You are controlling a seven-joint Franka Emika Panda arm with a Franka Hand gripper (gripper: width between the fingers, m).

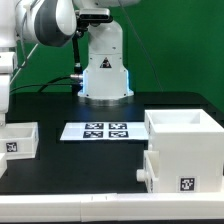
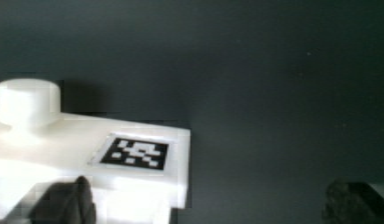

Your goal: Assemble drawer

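Black desk point(image 1: 70, 165), green backdrop. Landmark: the marker board point(image 1: 97, 130), lying flat on the desk in front of the arm's white base point(image 1: 105, 72).

Toward the exterior view's left of the marker board, at the frame edge, sits a small low open-topped white tray with a tag on its front, the drawer point(image 1: 19, 140), partly cropped. Well apart from the board.

Toward the exterior view's right of the marker board, and nearer the camera, stands the tall white cube casing point(image 1: 183, 135), open on top. Touching its left side is a lower white box part point(image 1: 178, 172) with a tag on its face and a small round knob on the side toward the board.

Pincer not visible in the exterior view; only arm links show at the top.

Wrist view: pincer point(image 2: 215, 205) fingers wide apart, gripping nothing, dark tips at the frame edge. One fingertip point(image 2: 64, 200) overlaps a white tagged part point(image 2: 100, 150) with a cylindrical knob point(image 2: 29, 105); the other is over bare desk. Cannot tell whether it touches the part. That tagged part is the drawer; it lies right under the left fingertip.
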